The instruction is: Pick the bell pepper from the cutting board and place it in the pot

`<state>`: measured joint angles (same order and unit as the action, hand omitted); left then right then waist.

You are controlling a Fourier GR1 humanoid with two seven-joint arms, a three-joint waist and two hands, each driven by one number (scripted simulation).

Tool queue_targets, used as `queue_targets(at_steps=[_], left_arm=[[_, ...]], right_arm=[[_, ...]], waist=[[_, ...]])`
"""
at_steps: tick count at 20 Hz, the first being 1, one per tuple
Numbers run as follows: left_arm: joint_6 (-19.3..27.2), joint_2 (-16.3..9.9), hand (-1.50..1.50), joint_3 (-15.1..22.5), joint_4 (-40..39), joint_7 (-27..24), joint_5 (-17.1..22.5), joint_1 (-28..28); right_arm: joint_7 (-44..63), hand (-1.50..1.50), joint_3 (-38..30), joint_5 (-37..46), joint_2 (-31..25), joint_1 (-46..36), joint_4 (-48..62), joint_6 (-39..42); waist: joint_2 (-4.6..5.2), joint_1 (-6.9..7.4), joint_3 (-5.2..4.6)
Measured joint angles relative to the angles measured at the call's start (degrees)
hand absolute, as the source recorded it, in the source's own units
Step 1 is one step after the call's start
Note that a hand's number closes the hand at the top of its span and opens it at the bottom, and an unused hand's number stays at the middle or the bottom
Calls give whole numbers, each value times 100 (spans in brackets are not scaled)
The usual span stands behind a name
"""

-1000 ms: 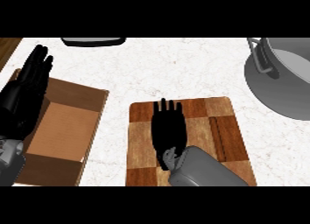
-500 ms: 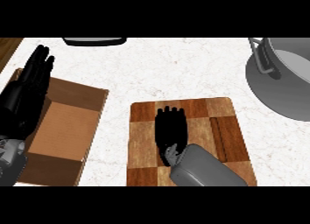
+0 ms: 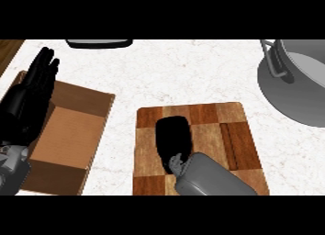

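Observation:
My right hand (image 3: 173, 140) lies over the left half of the wooden cutting board (image 3: 226, 133), its grey forearm coming in from the lower edge. The fingers are curled downward into a rounded black shape. The bell pepper does not show anywhere; the hand covers the spot where it lies. The grey pot (image 3: 307, 89) stands at the right edge, beyond the board, with one handle (image 3: 277, 64) toward the board. My left hand (image 3: 30, 103) rests open at the far left, fingers up.
A shallow brown box (image 3: 74, 135) sits left of the board, partly under my left arm. A dark flat object (image 3: 97, 43) lies at the counter's far edge. White speckled counter (image 3: 185, 73) lies between the board and the pot.
The right hand's fingers were straight with separate tips showing; they have folded down and the hand's outline is shorter. The left hand has not moved.

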<state>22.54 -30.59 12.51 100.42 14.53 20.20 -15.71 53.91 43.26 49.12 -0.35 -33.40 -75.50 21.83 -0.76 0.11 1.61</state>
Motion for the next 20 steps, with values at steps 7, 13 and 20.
queue_targets(at_steps=[7, 13, 20], left_arm=[[39, -210, 0, -256, 50, 172, 131, 268], [94, -321, 0, -405, 192, 266, 244, 526], [76, -241, 0, -362, 306, 144, 230, 582]], right_arm=[[-394, 150, -1495, -392, -1372, 564, -417, -508], [-1269, 150, -3262, -1073, -3027, 1271, -449, -922], [-2637, 150, -4828, -1604, -4427, 2021, -489, -1476]], waist=[[-3, -446, 14], [-27, -642, 6], [-53, -522, -16]])
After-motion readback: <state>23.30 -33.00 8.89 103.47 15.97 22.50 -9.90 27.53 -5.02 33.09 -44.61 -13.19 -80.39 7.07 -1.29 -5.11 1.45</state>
